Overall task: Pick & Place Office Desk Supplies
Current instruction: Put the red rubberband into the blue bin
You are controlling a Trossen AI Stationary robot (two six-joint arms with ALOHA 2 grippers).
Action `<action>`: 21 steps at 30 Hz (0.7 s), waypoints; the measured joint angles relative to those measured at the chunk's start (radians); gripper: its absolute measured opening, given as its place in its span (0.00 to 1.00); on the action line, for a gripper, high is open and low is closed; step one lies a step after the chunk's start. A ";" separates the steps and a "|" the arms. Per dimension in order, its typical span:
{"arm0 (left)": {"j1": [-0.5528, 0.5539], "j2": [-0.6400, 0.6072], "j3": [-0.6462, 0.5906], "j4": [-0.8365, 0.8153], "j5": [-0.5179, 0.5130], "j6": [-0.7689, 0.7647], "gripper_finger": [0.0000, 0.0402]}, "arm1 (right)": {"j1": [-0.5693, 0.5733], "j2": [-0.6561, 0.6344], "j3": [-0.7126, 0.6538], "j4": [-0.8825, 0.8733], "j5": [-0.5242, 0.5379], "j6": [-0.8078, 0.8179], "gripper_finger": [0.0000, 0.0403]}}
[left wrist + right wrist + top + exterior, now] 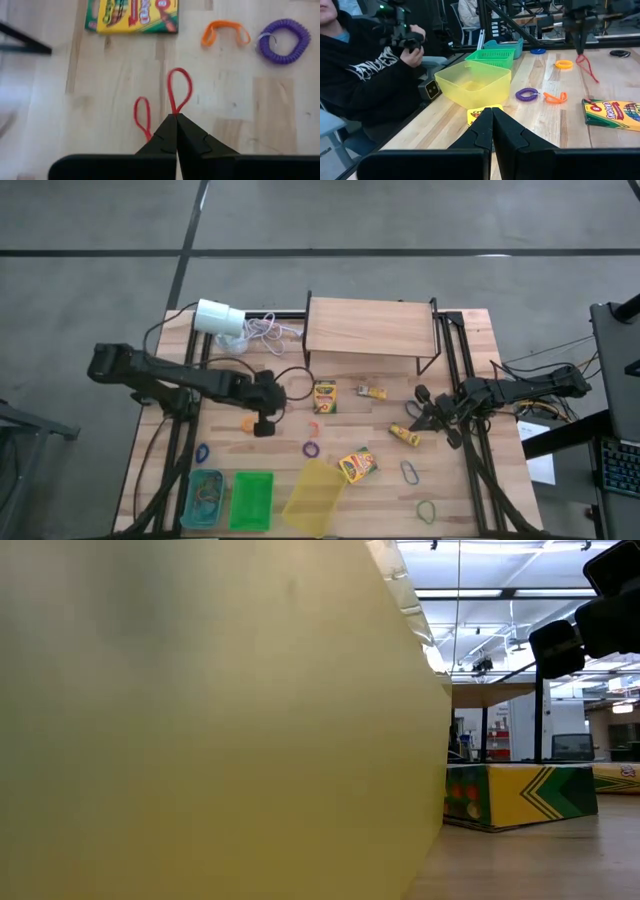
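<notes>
I find a red rubber-band loop (178, 92) pinched at one end between the clenched fingers of the left gripper (176, 120); the band hangs from the tips in two lobes, its long axis running straight on from the fingers, down toward the table (470, 330). In the right wrist view the same band dangles below that gripper with its lower end reaching the wood, so I judge it lifted, not yet carried. It sits left of table centre, near a crayon box (325, 396) on the far side, with an orange loop (226, 33) and a purple coil loop (283, 41) lying apart from it on the wood. The relation that governs the coming move: the containers lie on the near side of the held band, along the near edge, a teal basket (205, 498), a green basket (251, 500) and a yellow bin (314, 495), the teal one already showing loops inside. The left arm is plainly the closer arm to all three. Which container is meant for the band I cannot tell. The right gripper (492, 120) is clenched on nothing, waiting at the right side of the table beside a small yellow packet (405, 436). Further loops and a second crayon box (357, 465) remain unsorted. A seated person in a dark top shows beyond the near edge.
</notes>
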 joint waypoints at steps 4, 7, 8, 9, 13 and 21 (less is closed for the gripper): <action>-0.069 -0.002 0.076 -0.152 -0.076 -0.123 0.00 | 0.000 0.000 0.000 -0.001 0.000 0.000 0.02; -0.109 -0.002 0.134 -0.251 -0.108 -0.197 0.00 | 0.000 0.001 0.000 0.000 0.000 0.000 0.02; -0.119 -0.002 0.152 -0.283 -0.115 -0.217 0.00 | 0.000 0.001 0.000 0.000 0.000 0.000 0.02; -0.128 -0.002 0.172 -0.315 -0.123 -0.238 0.00 | 0.000 0.000 0.000 0.000 0.000 0.000 0.02; -0.149 -0.003 0.241 -0.436 -0.131 -0.333 0.00 | 0.000 0.000 0.000 0.000 0.000 0.000 0.02; -0.172 -0.003 0.317 -0.633 -0.123 -0.609 0.00 | 0.000 0.000 0.000 0.000 0.000 0.000 0.02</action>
